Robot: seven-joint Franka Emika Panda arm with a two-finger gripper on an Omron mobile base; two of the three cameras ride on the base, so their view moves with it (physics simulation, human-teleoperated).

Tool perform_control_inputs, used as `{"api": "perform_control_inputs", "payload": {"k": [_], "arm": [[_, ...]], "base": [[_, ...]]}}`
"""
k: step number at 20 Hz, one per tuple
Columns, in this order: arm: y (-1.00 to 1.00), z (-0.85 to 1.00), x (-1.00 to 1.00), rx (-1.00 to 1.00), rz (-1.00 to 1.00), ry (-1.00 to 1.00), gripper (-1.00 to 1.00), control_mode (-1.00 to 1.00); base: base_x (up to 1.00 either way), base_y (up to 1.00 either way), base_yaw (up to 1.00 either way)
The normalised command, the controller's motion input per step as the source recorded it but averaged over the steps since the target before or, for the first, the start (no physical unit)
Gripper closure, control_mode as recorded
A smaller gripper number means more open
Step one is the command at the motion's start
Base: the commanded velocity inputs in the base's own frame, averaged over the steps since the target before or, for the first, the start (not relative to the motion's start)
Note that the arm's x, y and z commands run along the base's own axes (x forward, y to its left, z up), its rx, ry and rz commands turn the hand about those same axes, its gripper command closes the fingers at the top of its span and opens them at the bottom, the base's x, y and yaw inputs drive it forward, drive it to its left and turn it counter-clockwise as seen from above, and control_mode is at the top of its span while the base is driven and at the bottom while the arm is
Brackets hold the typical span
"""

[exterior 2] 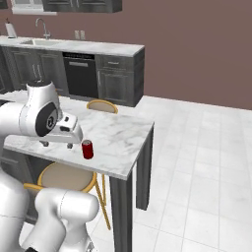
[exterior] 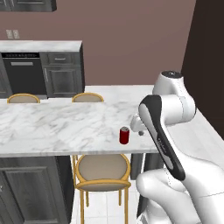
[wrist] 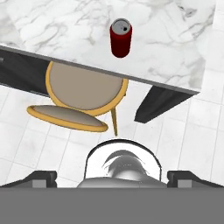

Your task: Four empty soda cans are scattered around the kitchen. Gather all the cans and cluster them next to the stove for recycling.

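Claw reaching toward a lone red can, gathering barely begun.

The marble counter [exterior: 52, 124] is carrying one dark red soda can [exterior: 124, 135] near its front edge, above a yellow-framed stool [exterior: 103, 171]. The claw [wrist: 112, 179] is hovering spread wide, holding nothing, with the can just beside it. By my judgement this can is waiting for pickup; the stool may be crowding a low approach.

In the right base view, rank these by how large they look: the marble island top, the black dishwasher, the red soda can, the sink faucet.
1. Marble island top
2. Black dishwasher
3. and 4. Red soda can and sink faucet: similar apparent size. The faucet is much farther from the camera, so I won't rank them.
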Motion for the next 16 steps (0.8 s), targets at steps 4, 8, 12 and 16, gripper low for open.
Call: {"api": "perform_control_inputs", "payload": {"k": [4,8,12,16], "arm": [[0.0,0.01,0.21,0.0,0.03,0.09,-1.0,-1.0],[0.0,0.0,0.2,0.0,0.02,0.11,-1.0,-1.0],[0.0,-0.08,0.17,0.0,0.01,0.09,-1.0,-1.0],[0.02,-0.14,0.14,-0.01,0.02,0.07,-1.0,-1.0]], "base": [[0.0,0.0,0.0],[0.0,0.0,0.0],[0.0,0.0,0.0],[0.0,0.0,0.0]]}}
